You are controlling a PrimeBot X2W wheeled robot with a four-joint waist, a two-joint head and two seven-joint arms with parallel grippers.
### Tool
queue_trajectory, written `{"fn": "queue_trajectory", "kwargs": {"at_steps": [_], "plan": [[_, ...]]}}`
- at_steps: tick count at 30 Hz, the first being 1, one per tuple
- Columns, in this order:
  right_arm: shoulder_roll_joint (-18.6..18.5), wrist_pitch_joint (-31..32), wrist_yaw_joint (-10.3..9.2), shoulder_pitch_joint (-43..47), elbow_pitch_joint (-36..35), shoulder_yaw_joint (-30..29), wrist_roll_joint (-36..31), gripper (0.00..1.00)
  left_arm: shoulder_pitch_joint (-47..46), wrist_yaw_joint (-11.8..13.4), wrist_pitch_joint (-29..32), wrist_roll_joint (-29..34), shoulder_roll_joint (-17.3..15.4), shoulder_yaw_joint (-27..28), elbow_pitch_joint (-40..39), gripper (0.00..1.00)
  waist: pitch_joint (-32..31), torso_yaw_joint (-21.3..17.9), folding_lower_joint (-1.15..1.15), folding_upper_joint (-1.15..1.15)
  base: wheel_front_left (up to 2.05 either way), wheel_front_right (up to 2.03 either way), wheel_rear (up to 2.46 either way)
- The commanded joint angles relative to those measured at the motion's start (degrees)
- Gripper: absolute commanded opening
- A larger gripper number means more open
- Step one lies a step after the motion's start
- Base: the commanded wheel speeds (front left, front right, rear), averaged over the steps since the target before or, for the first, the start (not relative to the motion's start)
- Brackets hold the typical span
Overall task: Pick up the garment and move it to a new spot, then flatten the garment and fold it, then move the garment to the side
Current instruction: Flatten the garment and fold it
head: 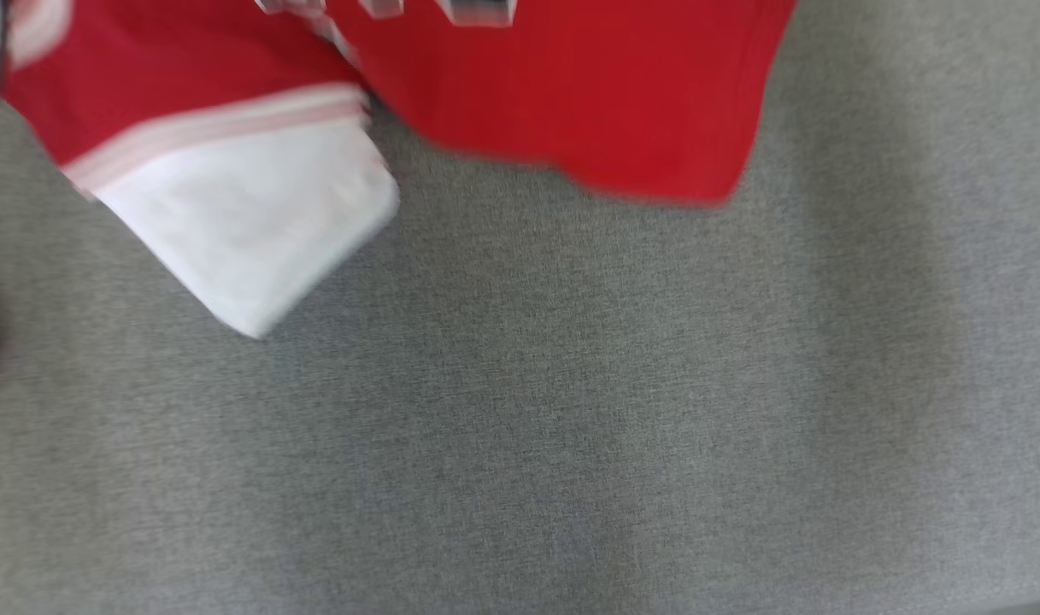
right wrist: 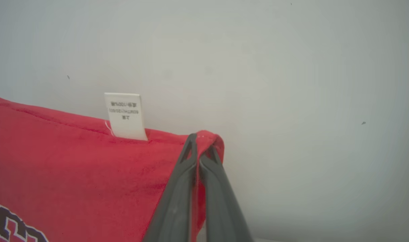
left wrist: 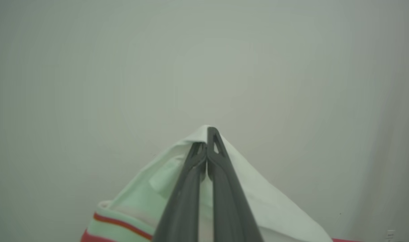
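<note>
The garment, a red jersey, spans the top of the head view from left to right, its long axis running across the robot's front. One white sleeve slants down toward the near side. A band of pale pink and white stripes joins it to the red body. The cloth looks soft and knitted. It is blurred in the head view, and it cannot be told whether its lower edge touches the counter. Black letters outlined in white mark the red body, and a small white care label stands up from a seam. The left gripper is pinched tight on a peak of white sleeve cloth. The right gripper is clamped on a fold of the red edge just beside the label. The counter beneath is flat and covered in grey woven fabric.
</note>
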State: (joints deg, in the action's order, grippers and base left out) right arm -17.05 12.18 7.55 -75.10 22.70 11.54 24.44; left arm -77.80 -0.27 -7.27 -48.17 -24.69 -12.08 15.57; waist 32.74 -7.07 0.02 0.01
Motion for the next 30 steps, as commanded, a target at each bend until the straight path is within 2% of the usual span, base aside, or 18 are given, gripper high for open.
{"fn": "queue_trajectory", "kwargs": {"at_steps": [1,9,12,15,17,21,24,30], "plan": [[0.46,-1.61,-0.14,-0.99,0.54,-0.21,-0.81,0.0,-1.33,0.1,-0.62,0.89,-0.31,0.15,0.03,0.0,4.65,-1.25,-0.02,-0.01,0.0,0.0,0.0],[2.3,-17.8,-0.14,-9.69,6.45,-3.5,-12.02,0.0,-11.88,-1.17,-7.07,7.45,-0.76,1.12,-2.74,0.0,6.13,-4.19,-0.02,-0.01,0.0,0.0,0.0],[3.26,-22.9,-0.14,-10.49,7.6,-5.6,-16.55,0.0,-14.07,-2.3,-7.78,8.73,0.6,2.89,-5.36,0.0,6.55,-4.83,-0.02,-0.01,0.0,0.0,0.0],[3.64,-25.46,-0.14,-10.81,7.81,-7.59,-20.93,0.0,-14.74,-3.91,-7.91,9.02,3.42,5.72,-8.69,0.0,7.43,-5.11,-0.02,-0.01,0.0,0.0,0.0],[3.56,-26.2,-0.14,-9.7,8.47,-7.86,-23.23,0.0,-12.22,-4.96,-7.9,8.55,5.36,6.73,-9.16,0.0,7.89,-5.06,-0.02,-0.01,0.0,0.0,0.0],[3.18,-26.7,-0.14,-7.09,10.88,-5.83,-25.4,0.0,-5.88,-6.58,-7.93,7.96,6.28,4.85,-7.68,0.0,8.41,-4.57,-0.02,-0.01,0.0,0.0,0.0],[2.41,-26.76,-0.14,-5.22,12.81,-3.23,-24.61,0.0,-0.3,-7.04,-7.55,6.57,5.01,2.41,-6.78,0.0,8.21,-3.98,-0.02,-0.01,0.0,0.0,0.0],[-0.68,-24.56,-0.14,-0.24,15.53,4.65,-19.63,0.0,11.25,-7.21,-5.29,-0.22,2.26,-0.53,-8.2,0.0,5.45,-2.08,-0.02,-0.01,0.0,0.0,0.0]]}}
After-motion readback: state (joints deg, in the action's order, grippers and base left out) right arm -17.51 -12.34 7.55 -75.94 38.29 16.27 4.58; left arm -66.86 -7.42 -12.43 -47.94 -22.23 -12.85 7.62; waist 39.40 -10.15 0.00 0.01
